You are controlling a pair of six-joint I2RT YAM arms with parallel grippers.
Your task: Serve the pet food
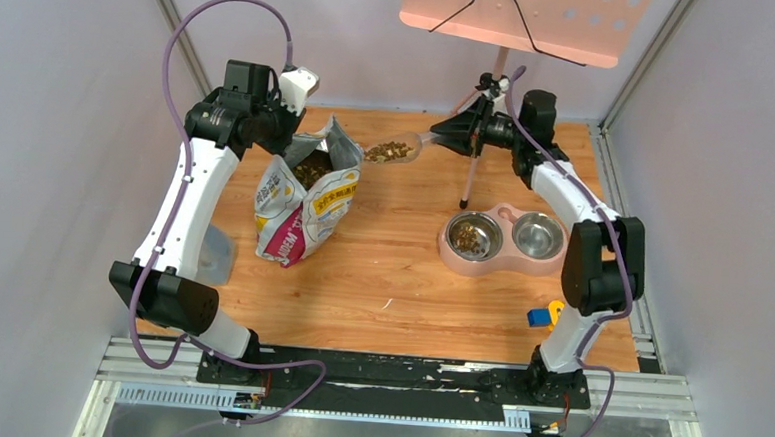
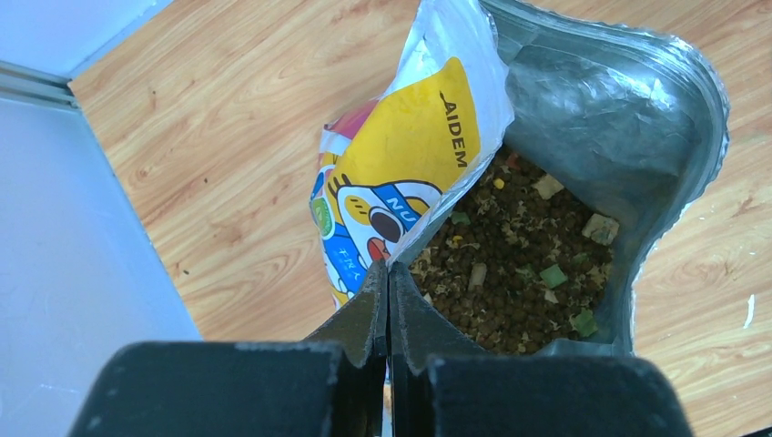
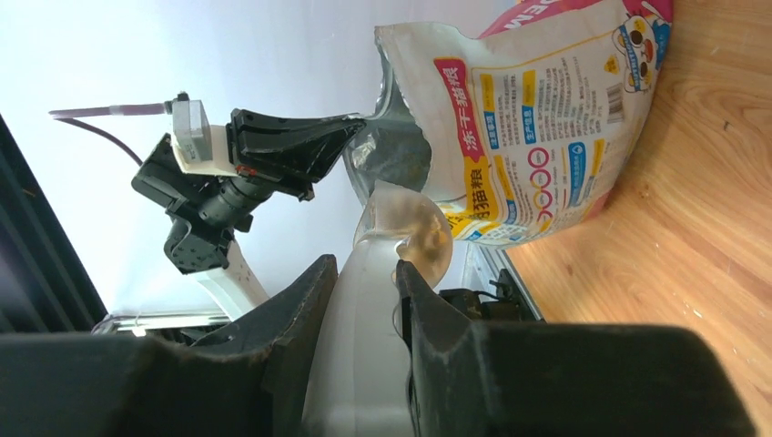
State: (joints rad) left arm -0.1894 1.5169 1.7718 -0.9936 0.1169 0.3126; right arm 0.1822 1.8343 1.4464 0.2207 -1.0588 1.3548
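The pet food fills the open printed bag [image 1: 299, 209] as brown kibble [image 2: 519, 264]. More kibble lies heaped in the clear plastic scoop [image 1: 389, 151], held in the air just right of the bag's mouth. My right gripper [image 1: 450, 134] is shut on the scoop's handle [image 3: 360, 309]. My left gripper [image 2: 389, 266] is shut on the bag's rim and holds the mouth open. On the right stands a pink double bowl [image 1: 501, 263]. Its left steel bowl [image 1: 471, 236] holds some kibble and its right steel bowl [image 1: 538, 234] looks empty.
A tripod pole [image 1: 474, 173] carrying a pink perforated tray [image 1: 519, 20] stands just behind the bowls, close to my right wrist. A small blue and yellow object [image 1: 544, 315] lies near the right arm's base. Grey walls close in both sides.
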